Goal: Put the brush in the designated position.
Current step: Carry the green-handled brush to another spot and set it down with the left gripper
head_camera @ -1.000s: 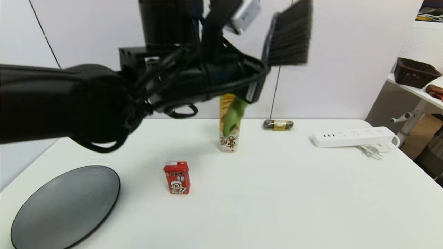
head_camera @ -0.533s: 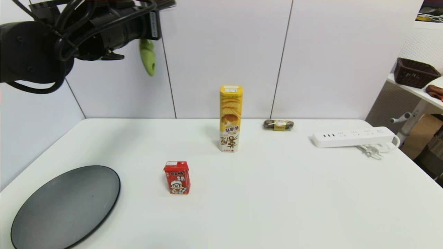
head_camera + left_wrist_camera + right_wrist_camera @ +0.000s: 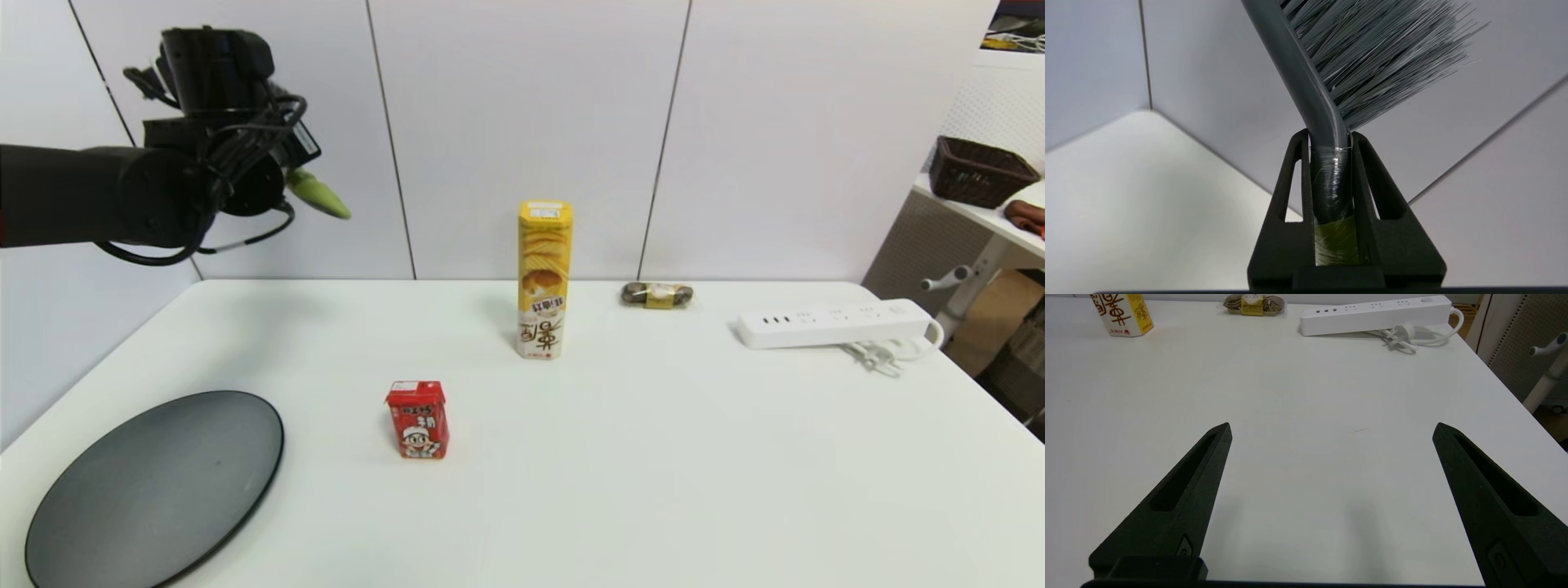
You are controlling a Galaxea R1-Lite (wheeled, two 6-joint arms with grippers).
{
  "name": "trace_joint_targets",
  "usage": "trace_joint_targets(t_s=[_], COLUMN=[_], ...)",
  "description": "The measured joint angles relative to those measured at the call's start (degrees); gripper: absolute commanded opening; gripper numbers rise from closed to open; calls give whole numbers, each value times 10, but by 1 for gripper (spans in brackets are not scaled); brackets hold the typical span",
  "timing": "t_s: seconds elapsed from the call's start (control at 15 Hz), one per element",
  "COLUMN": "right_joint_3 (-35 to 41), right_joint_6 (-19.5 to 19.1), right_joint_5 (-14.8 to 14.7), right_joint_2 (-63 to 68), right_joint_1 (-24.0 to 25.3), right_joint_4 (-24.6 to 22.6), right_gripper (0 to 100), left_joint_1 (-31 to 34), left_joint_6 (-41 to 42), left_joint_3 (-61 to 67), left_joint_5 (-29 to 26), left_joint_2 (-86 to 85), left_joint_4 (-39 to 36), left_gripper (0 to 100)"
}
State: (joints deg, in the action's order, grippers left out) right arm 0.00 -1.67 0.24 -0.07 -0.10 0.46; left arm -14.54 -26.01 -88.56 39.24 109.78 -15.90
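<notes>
Carrying the brush [image 3: 1327,122] clamped at its collar in our left gripper [image 3: 1331,139], we are aiming level, keeping bristles up; our right gripper [image 3: 1331,428] is hanging open above the table [image 3: 1290,396].

You are seeing bare table [image 3: 694,457] lying open front-right | red drink carton [image 3: 417,420] and tall yellow chip box [image 3: 544,280] standing mid-table | black plate [image 3: 155,487] occupying front-left | power strip [image 3: 834,322], wrapped snack [image 3: 657,294] sitting along far edge.
</notes>
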Motion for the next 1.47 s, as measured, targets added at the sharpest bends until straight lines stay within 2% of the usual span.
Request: trace_joint_targets(t_s=[0.2, 0.73, 1.2, 1.27, 1.47], right_joint_3=[0, 0, 0, 0, 0], right_joint_6=[0, 0, 0, 0, 0], right_joint_5=[0, 0, 0, 0, 0], right_joint_2=[0, 0, 0, 0, 0], right_joint_1=[0, 0, 0, 0, 0], right_joint_4=[0, 0, 0, 0, 0], right_gripper=[100, 100, 100, 100, 100], left_joint_1=[10, 29, 30, 31, 31], left_joint_6=[-65, -174, -211, -211, -215], left_joint_3=[62, 248, 296, 297, 297], left_joint_5=[21, 28, 28, 27, 26], left_joint_2=[20, 30, 46, 46, 47], left_joint_4=[0, -1, -1, -1, -2], left_gripper=[0, 0, 0, 100, 100])
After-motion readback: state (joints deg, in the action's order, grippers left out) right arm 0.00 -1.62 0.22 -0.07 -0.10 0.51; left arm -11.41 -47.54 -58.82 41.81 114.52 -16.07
